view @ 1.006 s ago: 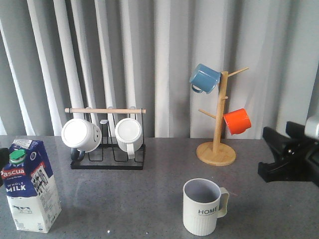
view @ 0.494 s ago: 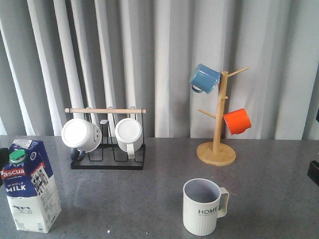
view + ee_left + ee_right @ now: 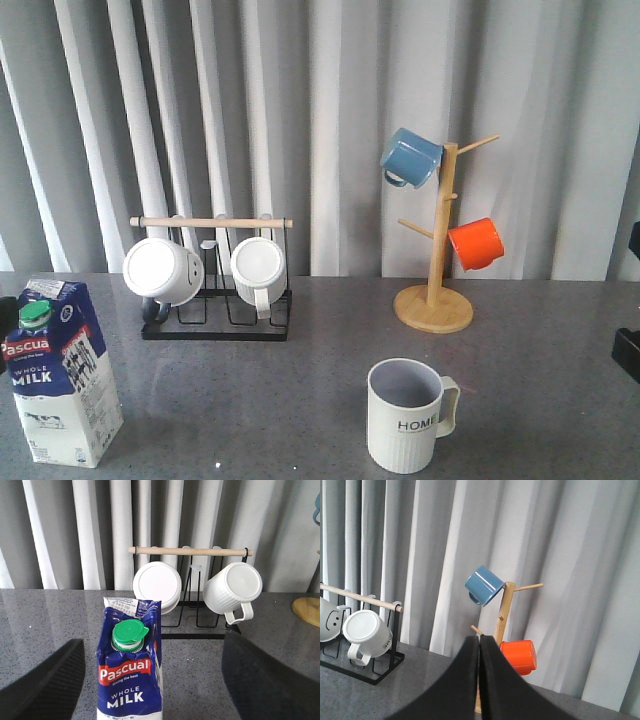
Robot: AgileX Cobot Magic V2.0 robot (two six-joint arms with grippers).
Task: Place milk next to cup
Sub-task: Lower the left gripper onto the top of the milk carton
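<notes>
Grey table [image 3: 300, 380], upright blue-white milk [image 3: 62, 372]

milk [image 3: 62, 375]: blue and white, green cap, red label, white lettering | cup [image 3: 406, 415]: cream-white, smooth-sided, dark "HOME" print | rack mugs [image 3: 163, 271]: white | rack [image 3: 215, 325]: black wire, pale wood bar | tree [image 3: 435, 290]: light wood, holding one blue mug [image 3: 411, 157] and one orange mug [image 3: 476, 243] | worktop [image 3: 300, 390]: speckled grey | curtain [image 3: 330, 110]: grey-white folds

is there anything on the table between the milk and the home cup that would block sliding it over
Nothing visible does. The milk stands at the front left and the cup at the front right, with only bare grey table between them. The black mug rack and the wooden mug tree stand farther back, off that path.
</notes>
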